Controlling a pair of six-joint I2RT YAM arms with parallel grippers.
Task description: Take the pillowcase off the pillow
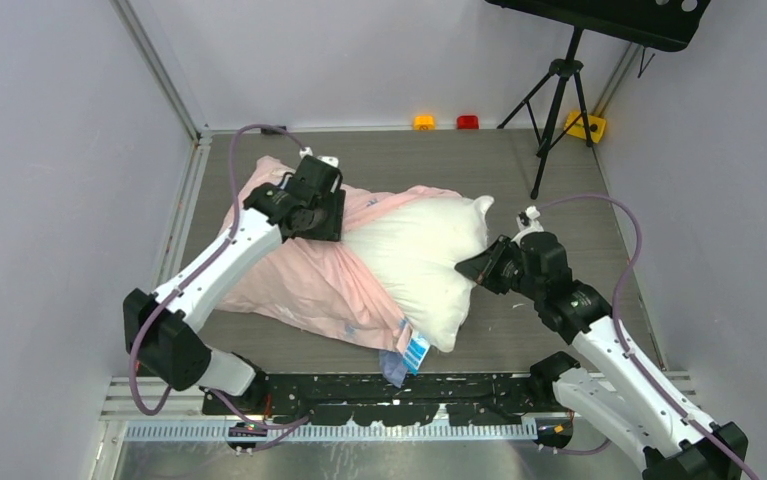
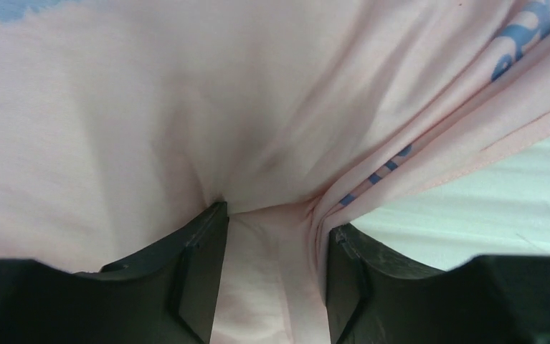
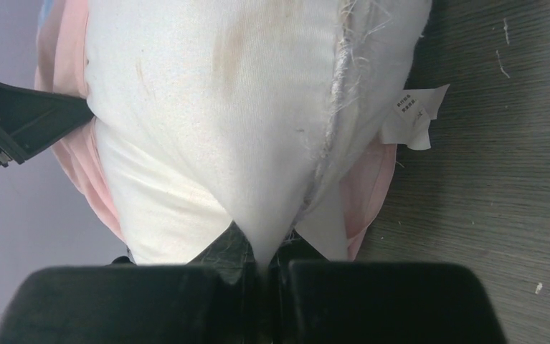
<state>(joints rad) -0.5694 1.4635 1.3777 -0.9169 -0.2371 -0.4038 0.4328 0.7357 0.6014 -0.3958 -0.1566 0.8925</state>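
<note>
You see the pillowcase as thin, matt pink cloth, soft and creased into fine folds, with flat blue print. The pillow is thicker white woven cloth, matt, with faint brownish stains and a frayed, fuzzy seam. Its tag looks papery and stiff. The desk has a grey wood-grain surface, matt and finely lined. The left claw and right claw look like black matt plastic. The arms have smooth white plastic shells with a slight gloss.

The top camera looks down from above and behind onto the whole table. The left wrist camera sits close against the pillowcase, the right against the pillow; the overhead view shares both.
</note>
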